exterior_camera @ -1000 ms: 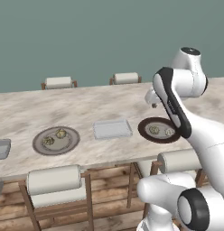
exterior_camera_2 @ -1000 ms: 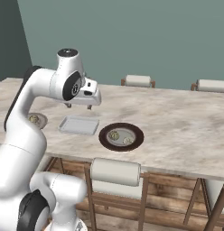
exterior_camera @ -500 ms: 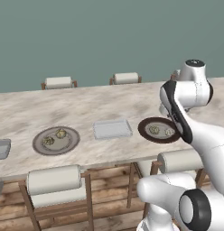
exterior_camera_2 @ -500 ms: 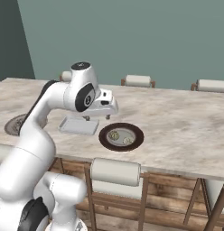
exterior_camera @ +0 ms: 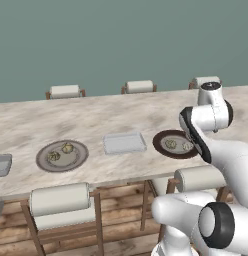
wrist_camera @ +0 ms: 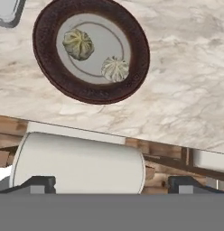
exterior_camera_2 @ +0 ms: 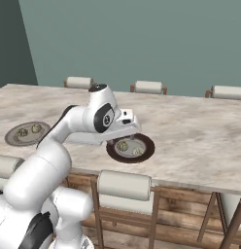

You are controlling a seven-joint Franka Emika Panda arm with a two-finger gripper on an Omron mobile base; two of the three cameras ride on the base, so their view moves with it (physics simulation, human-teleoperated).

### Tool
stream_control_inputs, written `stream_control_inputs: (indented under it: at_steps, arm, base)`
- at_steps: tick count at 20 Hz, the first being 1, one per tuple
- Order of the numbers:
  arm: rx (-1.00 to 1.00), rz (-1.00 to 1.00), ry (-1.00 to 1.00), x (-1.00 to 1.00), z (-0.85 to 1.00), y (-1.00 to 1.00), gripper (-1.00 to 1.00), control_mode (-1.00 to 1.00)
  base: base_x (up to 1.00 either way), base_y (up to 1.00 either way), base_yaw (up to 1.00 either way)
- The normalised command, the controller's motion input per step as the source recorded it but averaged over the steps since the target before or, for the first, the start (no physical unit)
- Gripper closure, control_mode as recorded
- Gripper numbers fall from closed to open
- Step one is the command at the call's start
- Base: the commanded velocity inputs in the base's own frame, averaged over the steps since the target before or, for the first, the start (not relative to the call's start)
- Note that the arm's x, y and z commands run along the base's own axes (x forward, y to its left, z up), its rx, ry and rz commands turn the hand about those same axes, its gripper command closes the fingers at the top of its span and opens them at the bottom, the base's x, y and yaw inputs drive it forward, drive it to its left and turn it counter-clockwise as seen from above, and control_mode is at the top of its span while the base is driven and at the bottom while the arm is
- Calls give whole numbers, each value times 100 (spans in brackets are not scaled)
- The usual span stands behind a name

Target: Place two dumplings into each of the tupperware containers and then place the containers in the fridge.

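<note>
Two-finger gripper (wrist_camera: 111, 182) spread wide, empty, hovering above the marble counter (wrist_camera: 186, 81) edge w/ a cream-cushioned stool (wrist_camera: 80, 164) right under it. Ahead of the tips: dark brown-rimmed round plate (wrist_camera: 48, 74) w/ 2 pale lumpy dumplings (wrist_camera: 78, 43) (wrist_camera: 115, 68) side by side, apart. Light-grey rectangular tupperware tray (exterior_camera: 124, 143) sits empty just past that plate; second grey-rimmed plate (exterior_camera: 62, 155) w/ 2 more dumplings (exterior_camera: 67, 148) further off.

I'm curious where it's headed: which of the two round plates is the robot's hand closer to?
The dark-rimmed plate with two dumplings, nearest the arm. The open gripper looks down at it. The lighter plate lies far beyond the grey tray.
</note>
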Motion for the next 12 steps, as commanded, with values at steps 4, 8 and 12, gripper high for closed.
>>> stream_control_inputs:
  at_steps: [4,8,12]
  arm:
    - [0,6,10,55,-33,-14,-100,-100]
    - [0,0,7,52,-40,0,-100,-100]
    - [0,0,7,51,-40,0,-100,-100]
  base:
    - [0,0,0]
    - [0,0,0]
    - [0,0,0]
